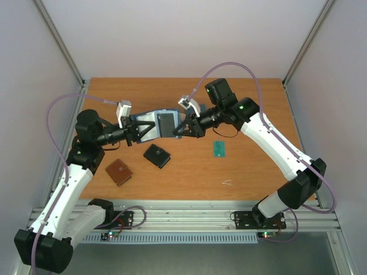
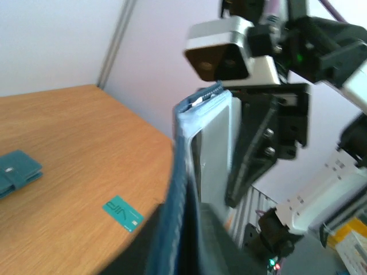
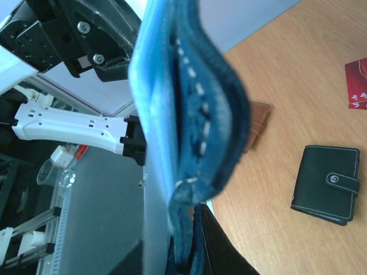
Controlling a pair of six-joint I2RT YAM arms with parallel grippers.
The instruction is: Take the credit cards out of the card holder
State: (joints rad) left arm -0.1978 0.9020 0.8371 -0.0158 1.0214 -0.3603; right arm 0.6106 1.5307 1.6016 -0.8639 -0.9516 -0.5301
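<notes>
The navy card holder [image 1: 156, 124] hangs open in the air between both grippers. My left gripper [image 1: 136, 132] is slightly open at its left end and my right gripper [image 1: 181, 127] is shut on its right end. A dark rectangle [image 1: 166, 121] shows in its clear pocket; I cannot tell if it is the black card. The teal-green card [image 1: 219, 149] lies on the table to the right, and also shows in the left wrist view [image 2: 122, 213]. The red card [image 3: 356, 83] shows at the edge of the right wrist view. Both wrist views see the holder edge-on [image 2: 183, 183] [image 3: 189, 114].
A black snap wallet [image 1: 156, 155] lies just below the held holder, also in the right wrist view [image 3: 327, 186]. A brown wallet [image 1: 118, 172] lies near the left arm. A teal wallet [image 2: 17, 169] lies on the table in the left wrist view. A small pale scrap [image 1: 227, 183] lies front right.
</notes>
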